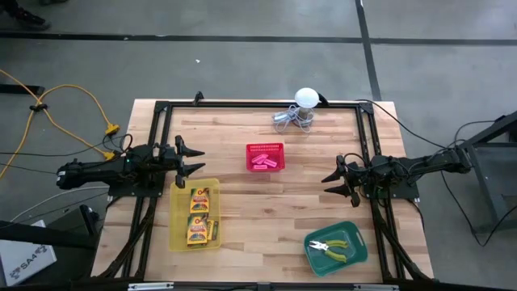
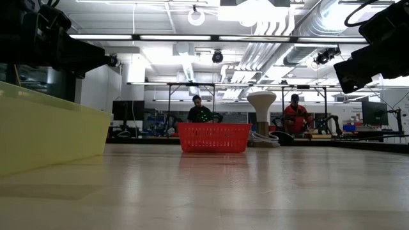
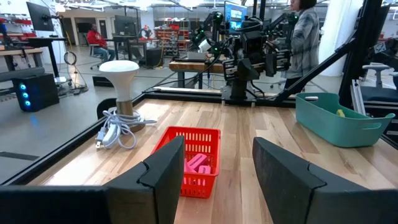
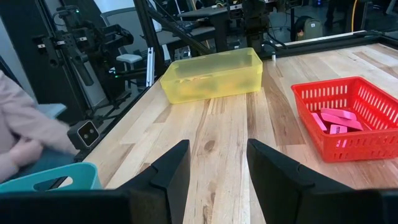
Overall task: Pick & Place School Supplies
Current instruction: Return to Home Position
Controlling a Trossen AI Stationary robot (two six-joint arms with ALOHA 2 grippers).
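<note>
Hovering over the table's left side, the left gripper (image 1: 196, 160) has its fingers spread apart and holds nothing. The right gripper (image 1: 329, 184) hangs over the right side, also spread and empty. Between them the red basket (image 1: 266, 146) holds the pink erasers (image 1: 266, 162), lying in a loose heap, so their number is hard to tell. The crayon boxes (image 1: 199, 200) lie in the yellow tray (image 1: 178, 218) just beside the left gripper. The pliers (image 1: 334, 246) lie in the green tray (image 1: 360, 239) near the table's front right corner.

From table height the walls of the yellow tray and the red basket hide what is inside them, and the green tray is out of that view. The right wrist view shows the crayon boxes only as a blur through the yellow wall and cuts the green tray off at a corner. A white lamp with coiled wire (image 1: 305, 99) stands at the far edge.
</note>
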